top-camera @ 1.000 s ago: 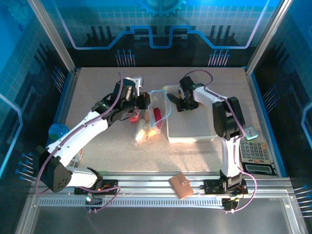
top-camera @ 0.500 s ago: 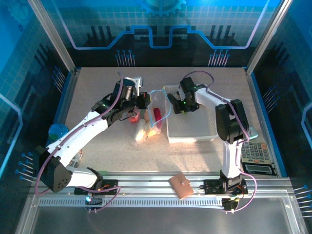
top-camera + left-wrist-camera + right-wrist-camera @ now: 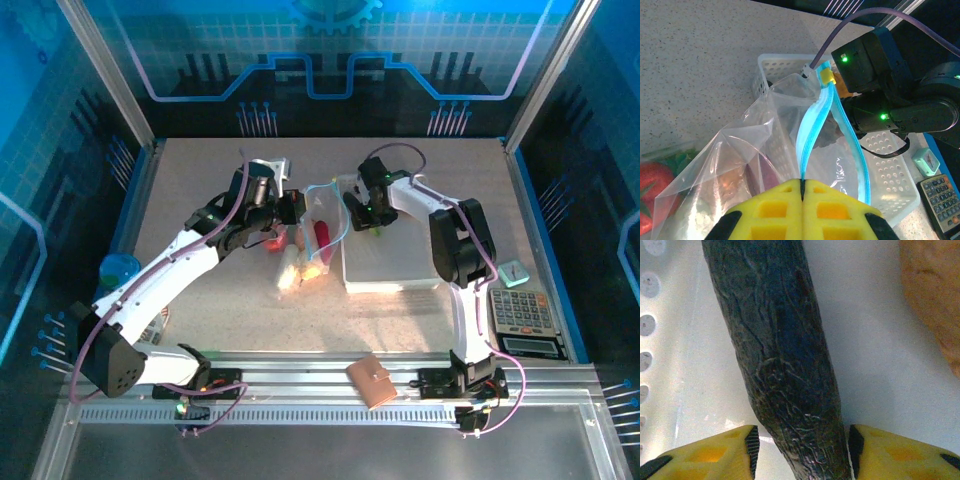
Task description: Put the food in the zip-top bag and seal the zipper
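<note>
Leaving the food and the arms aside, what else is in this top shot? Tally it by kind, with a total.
Basket: 1
Bag: 1
Wallet: 1
Calculator: 1
Small pale green box: 1
Blue round thing: 1
Total: 6

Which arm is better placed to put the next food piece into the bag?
Right. The right pincer straddles the dark purple piece in the white basket. The left pincer is shut on the zipper, holding the zip-top bag open.
</note>
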Action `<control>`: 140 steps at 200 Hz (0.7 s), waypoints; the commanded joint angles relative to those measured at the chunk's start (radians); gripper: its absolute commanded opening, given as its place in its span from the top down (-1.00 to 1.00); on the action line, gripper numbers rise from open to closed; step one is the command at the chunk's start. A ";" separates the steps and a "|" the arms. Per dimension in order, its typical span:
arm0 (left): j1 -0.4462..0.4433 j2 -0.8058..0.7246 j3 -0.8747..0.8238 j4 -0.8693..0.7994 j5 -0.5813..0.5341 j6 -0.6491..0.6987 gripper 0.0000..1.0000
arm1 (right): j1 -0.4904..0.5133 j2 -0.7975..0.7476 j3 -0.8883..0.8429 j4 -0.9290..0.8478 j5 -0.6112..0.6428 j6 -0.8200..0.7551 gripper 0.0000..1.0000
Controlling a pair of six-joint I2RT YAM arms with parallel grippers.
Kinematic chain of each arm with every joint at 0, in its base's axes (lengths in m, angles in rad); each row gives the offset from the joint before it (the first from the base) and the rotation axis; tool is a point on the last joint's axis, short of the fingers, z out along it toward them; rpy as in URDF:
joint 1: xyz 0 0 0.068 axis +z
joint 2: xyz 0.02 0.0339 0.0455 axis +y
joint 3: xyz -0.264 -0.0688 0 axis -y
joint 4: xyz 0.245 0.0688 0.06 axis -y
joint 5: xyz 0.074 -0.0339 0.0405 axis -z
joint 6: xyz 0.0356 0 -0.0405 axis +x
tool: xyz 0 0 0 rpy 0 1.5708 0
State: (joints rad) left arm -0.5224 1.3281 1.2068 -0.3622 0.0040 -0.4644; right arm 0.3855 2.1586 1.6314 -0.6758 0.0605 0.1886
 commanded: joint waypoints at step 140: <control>0.001 -0.012 -0.057 0.011 0.003 0.031 1.00 | 0.011 -0.606 -0.224 -0.038 -0.134 0.072 0.69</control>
State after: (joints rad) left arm -0.5224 1.3270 1.1610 -0.3611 0.0040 -0.4618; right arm 0.3862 1.7020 1.4239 -0.6640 0.0544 0.2245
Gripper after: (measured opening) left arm 0.052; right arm 0.198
